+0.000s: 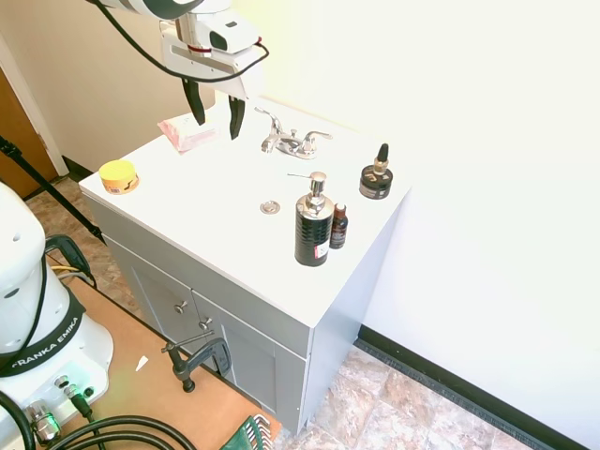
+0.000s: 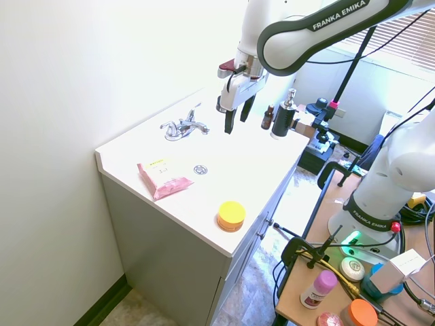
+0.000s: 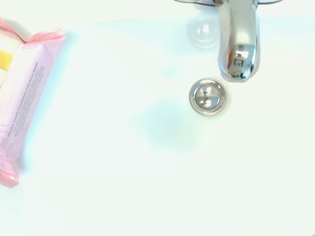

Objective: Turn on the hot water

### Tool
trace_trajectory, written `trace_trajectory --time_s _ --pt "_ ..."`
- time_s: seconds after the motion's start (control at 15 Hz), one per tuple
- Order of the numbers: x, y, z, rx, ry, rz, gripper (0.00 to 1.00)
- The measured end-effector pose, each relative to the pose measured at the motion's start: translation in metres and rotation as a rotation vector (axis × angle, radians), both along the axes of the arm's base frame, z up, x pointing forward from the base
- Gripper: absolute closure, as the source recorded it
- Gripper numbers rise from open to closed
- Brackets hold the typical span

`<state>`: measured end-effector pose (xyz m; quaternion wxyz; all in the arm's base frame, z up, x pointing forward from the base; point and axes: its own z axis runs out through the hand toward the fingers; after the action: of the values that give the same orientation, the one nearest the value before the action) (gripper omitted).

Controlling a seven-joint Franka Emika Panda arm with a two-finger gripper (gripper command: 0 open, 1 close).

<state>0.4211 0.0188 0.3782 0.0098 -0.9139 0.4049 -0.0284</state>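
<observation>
We see the small shiny chrome faucet with two slim lever handles and a short curved spout standing at the back of the white vanity top, close to the wall. No water comes from the spout. In the wrist view the spout points toward a round chrome drain plug, which lies just in front of it.

The robot's two-finger gripper hangs in the air above the counter, near the faucet, on the side of the pink flat packet. Its dark fingers point down and stand apart; they hold nothing and touch nothing. In the second exterior view the gripper appears just beside the faucet.

On the counter we find also a yellow round jar near one front corner. Near the other end stand a black pump bottle with a chrome top, a small brown bottle just beside it, and a low dark round tin with a dropper bottle on it.
</observation>
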Motion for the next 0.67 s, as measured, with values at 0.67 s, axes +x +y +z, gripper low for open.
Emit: trace_trajectory --time_s 0.67 --pt "0.065 0.056 -0.020 -0.052 -0.233 -0.192 0.00"
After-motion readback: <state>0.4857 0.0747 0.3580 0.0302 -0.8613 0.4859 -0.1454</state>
